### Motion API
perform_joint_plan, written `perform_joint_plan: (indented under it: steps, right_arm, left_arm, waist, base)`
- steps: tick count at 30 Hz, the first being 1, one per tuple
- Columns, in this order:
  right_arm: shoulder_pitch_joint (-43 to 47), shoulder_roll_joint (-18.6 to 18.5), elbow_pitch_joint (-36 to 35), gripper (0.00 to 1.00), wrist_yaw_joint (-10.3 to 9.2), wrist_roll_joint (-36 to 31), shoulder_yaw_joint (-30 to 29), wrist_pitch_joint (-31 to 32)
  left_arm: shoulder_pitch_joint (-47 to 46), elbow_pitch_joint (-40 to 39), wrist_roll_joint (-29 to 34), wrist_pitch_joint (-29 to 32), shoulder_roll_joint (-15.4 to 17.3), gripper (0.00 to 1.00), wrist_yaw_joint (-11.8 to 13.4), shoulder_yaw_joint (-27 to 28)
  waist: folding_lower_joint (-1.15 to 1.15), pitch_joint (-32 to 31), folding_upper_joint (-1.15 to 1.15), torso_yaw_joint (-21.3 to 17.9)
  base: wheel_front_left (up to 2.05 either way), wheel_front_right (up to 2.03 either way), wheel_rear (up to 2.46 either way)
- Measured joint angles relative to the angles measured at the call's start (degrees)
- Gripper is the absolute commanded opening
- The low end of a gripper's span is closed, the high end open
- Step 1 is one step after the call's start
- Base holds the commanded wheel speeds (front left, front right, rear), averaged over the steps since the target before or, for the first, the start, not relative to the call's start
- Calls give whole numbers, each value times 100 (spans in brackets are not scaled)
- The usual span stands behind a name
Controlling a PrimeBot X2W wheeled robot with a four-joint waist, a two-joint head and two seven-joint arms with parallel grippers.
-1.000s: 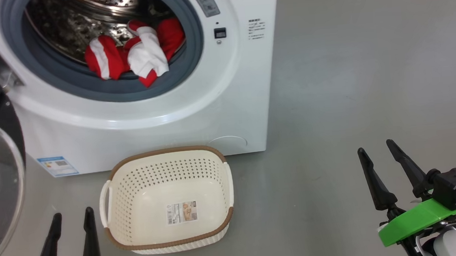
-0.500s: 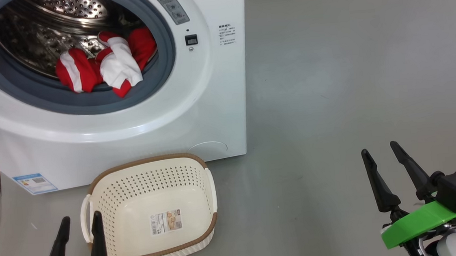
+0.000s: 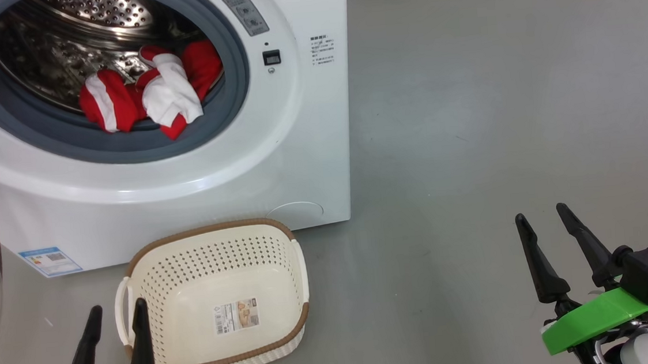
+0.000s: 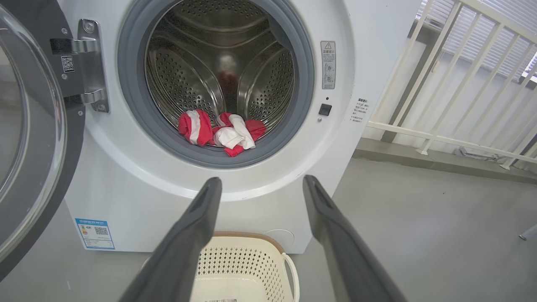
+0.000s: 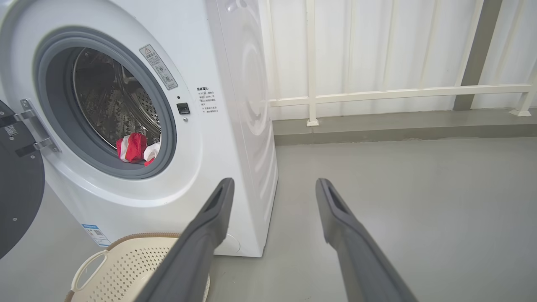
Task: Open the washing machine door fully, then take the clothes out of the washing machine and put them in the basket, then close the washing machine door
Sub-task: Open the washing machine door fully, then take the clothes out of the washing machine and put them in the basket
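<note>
Reach for the red-and-white clothes (image 3: 102, 102) bunched low in the washing machine (image 3: 185, 181), touching its grey rubber ring (image 3: 125, 152). With left gripper (image 3: 117, 306) spread and empty, like right gripper (image 3: 540, 212), straddle the white fold (image 3: 174, 98), pinch deep, lift clear.

Lit brightly and evenly, soft and diffuse; hard to trace to any one source. Dimmed only faintly on the grey floor (image 3: 369, 167) along the right side of the washing machine (image 3: 298, 149), with a pale sheen farther right. Sparkling with small highlights inside the steel drum (image 4: 201, 63); streaked with milky reflections across the washing machine door (image 4: 25, 126). Crisp throughout the head view. Bowed toward the edges in both wrist views, bending the white railing (image 5: 398, 90).
</note>
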Motion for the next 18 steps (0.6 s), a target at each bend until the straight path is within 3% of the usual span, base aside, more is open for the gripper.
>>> perform_joint_plan:
  steps: [18]
  right_arm:
    - [1, -2, -1, 100, 0, 0, 2, 0]
  left_arm:
    - [9, -23, 21, 0, 2, 100, 0, -13]
  waist:
    - [0, -58, 0, 29]
  base:
    - [7, -7, 0]
